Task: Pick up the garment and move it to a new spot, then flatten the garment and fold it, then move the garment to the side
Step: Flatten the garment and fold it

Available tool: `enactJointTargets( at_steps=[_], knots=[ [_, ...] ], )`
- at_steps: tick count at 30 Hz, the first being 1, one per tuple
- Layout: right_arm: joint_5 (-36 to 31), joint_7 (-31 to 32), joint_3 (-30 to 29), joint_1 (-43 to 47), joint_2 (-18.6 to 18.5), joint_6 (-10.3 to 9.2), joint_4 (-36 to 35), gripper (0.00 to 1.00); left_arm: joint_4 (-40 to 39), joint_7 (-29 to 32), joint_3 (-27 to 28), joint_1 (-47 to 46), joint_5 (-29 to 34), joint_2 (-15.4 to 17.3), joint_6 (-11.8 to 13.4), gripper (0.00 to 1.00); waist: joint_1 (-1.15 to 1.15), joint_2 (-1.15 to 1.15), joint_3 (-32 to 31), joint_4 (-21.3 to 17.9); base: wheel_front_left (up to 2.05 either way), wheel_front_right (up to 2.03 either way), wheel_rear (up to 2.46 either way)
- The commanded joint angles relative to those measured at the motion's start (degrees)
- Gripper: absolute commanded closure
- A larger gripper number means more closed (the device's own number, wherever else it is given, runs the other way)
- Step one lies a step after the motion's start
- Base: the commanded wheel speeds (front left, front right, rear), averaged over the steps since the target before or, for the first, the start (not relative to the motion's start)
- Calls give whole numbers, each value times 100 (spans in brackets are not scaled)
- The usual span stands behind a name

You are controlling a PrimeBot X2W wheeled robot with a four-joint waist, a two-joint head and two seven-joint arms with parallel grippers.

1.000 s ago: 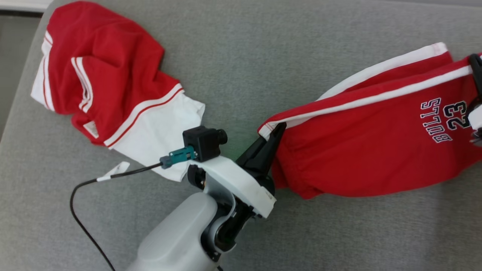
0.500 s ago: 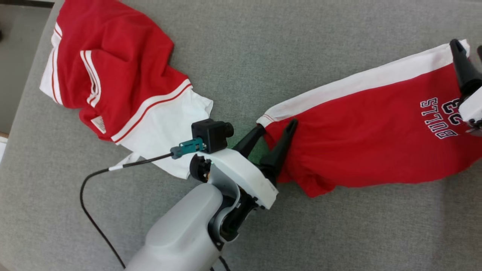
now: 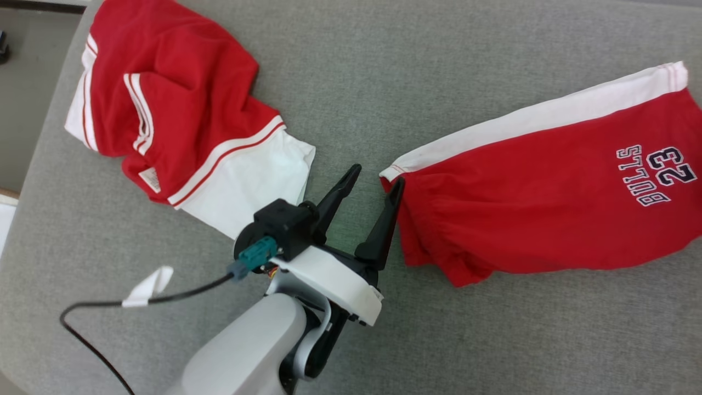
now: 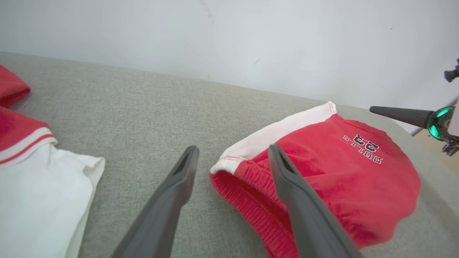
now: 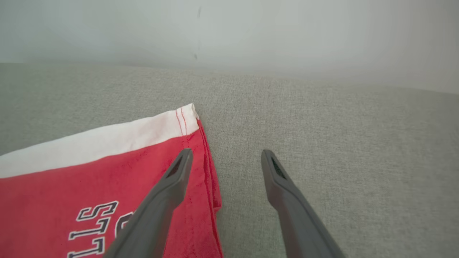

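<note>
The garment, red shorts with a white side stripe and "BULLS 23" print, lies spread on the grey cushion at the right. My left gripper stands open at the waistband end, and its right finger overlaps the shorts' edge. In the left wrist view the shorts lie ahead and to the right of the left gripper, the white corner between the fingers. My right gripper is open above the far leg hem of the shorts, nothing between its fingers. One right finger shows beyond the shorts.
A second red and white garment lies crumpled at the left, near the cushion's left edge. It reaches close to my left wrist. A black cable trails from that wrist. A pale wall backs the cushion.
Both grippers have opened and let go of the shorts, which now lie flatter. The left gripper has drawn back off the waistband; the right has left the head view.
</note>
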Motion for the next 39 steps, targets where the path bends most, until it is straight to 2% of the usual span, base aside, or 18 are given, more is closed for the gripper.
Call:
enactJointTargets(
  at_steps=[1,5,8,12,21,22,23,24,30,39],
  knots=[
    [104,56,22,76,-30,-10,74,0,-121,-90,28,91,160,48,100,0,-1,0,102,105,0,0,0],
    [270,186,95,17,-144,-10,236,0,-446,-202,126,236,508,57,325,0,-1,0,238,236,0,0,0],
    [291,311,164,27,-275,-10,380,0,-598,-244,227,378,739,24,376,0,-1,0,281,325,0,0,0],
    [606,573,302,98,-284,-9,502,0,-801,-238,417,600,980,-34,281,0,-1,0,285,413,0,0,0],
    [1093,1078,991,308,-347,18,368,0,-856,-238,746,1035,1554,-349,-127,0,-1,0,263,560,0,0,0],
    [1106,1085,1043,310,-368,18,355,27,-837,-238,779,1060,1619,-384,-175,0,-1,0,257,575,0,0,0],
    [1096,1072,1091,308,-401,18,343,69,-818,-238,814,1095,1658,-427,-229,0,-1,0,250,588,0,0,0],
    [1128,1069,1132,313,-424,19,345,100,-790,-239,851,1128,1707,-465,-275,0,-1,0,240,601,0,0,0],
    [1333,880,1072,240,-465,11,438,100,-642,-239,1115,1314,1923,-602,-508,0,-1,0,77,519,0,0,0],
    [1426,240,615,310,-431,-6,667,100,-550,-238,1420,1785,2300,-463,-789,0,-1,0,-424,-80,0,0,0]
  ],
)
